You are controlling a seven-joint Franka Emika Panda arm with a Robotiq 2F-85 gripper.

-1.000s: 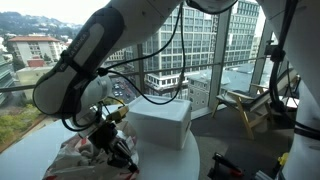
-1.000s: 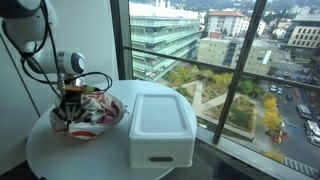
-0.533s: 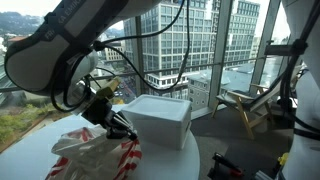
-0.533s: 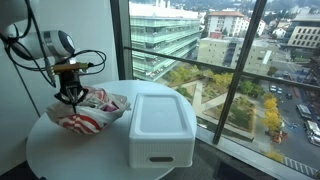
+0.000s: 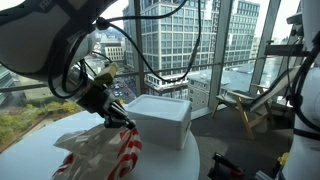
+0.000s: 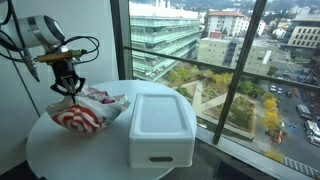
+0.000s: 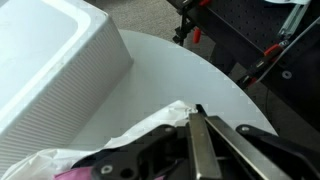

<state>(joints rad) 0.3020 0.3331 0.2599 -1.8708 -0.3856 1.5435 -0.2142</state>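
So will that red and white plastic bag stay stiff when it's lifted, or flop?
Probably floppy: the plastic bag hangs in crumpled folds from where the hand pinches it. It's likely light too, since one small pinch holds its edge up. It probably won't roll, as the rest of it sags onto the table.

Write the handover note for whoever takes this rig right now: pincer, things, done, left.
Pincer: shut on the top edge of the red-and-white plastic bag, held above the round table.
Bag: bunched, with its lower part resting on the table beside the white plastic box.
Done: bag gripped, one end raised.
Left: the rest of the bag is not yet off the table. The box stands with its lid on.
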